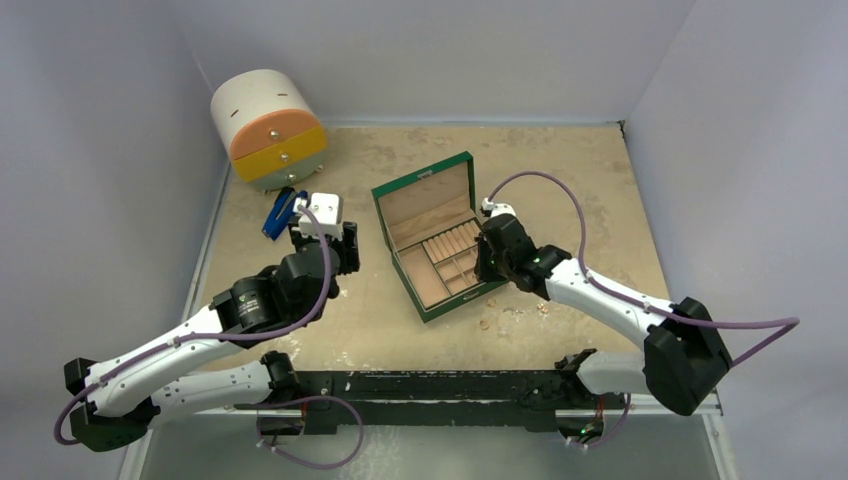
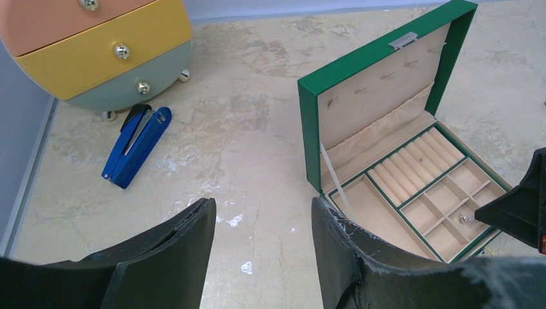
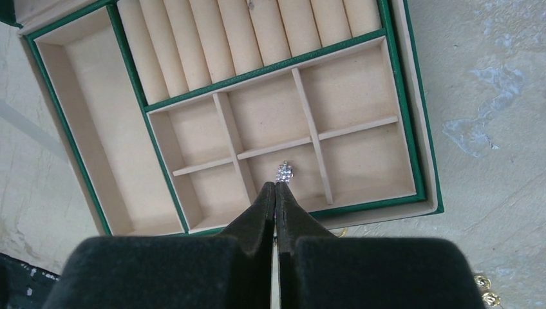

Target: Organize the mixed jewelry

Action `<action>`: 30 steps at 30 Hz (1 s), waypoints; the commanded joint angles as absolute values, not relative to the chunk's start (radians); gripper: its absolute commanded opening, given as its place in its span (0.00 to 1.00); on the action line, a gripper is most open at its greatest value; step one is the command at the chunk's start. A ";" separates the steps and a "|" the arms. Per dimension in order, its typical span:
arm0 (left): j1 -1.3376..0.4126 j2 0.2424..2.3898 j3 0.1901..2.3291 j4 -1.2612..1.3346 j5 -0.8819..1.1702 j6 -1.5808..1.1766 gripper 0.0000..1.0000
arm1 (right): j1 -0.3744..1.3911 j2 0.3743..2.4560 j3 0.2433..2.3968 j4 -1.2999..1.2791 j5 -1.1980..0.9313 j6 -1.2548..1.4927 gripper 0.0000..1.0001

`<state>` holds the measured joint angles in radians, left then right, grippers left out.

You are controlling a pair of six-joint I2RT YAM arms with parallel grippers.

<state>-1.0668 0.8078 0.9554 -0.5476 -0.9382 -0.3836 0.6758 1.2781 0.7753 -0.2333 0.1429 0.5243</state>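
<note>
The green jewelry box stands open in the middle of the table, with beige ring rolls and small compartments. My right gripper is shut on a tiny sparkling silver piece and holds it over the box's small front compartments. It also shows in the top view and the left wrist view. Several small gold pieces lie loose on the table in front of the box, and two show in the right wrist view. My left gripper is open and empty over bare table left of the box.
A blue-handled tool lies near the back left, also in the left wrist view. A round drawer organizer with orange and yellow drawers stands behind it. Walls close the table on three sides.
</note>
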 commanded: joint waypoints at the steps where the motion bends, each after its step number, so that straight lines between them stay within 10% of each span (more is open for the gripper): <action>1: -1.062 0.807 0.957 -0.532 -0.946 -0.386 0.56 | 0.684 1.271 0.767 -0.226 0.192 0.560 0.00; 30: -1.055 0.807 0.958 -0.530 -0.933 -0.390 0.56 | 0.684 1.135 0.798 -0.460 0.555 0.679 0.29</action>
<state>-1.0607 0.8124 0.9554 -0.5476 -0.9337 -0.3836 0.6827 1.1477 0.7685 -0.3817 0.4019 0.6403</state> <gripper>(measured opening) 0.557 0.280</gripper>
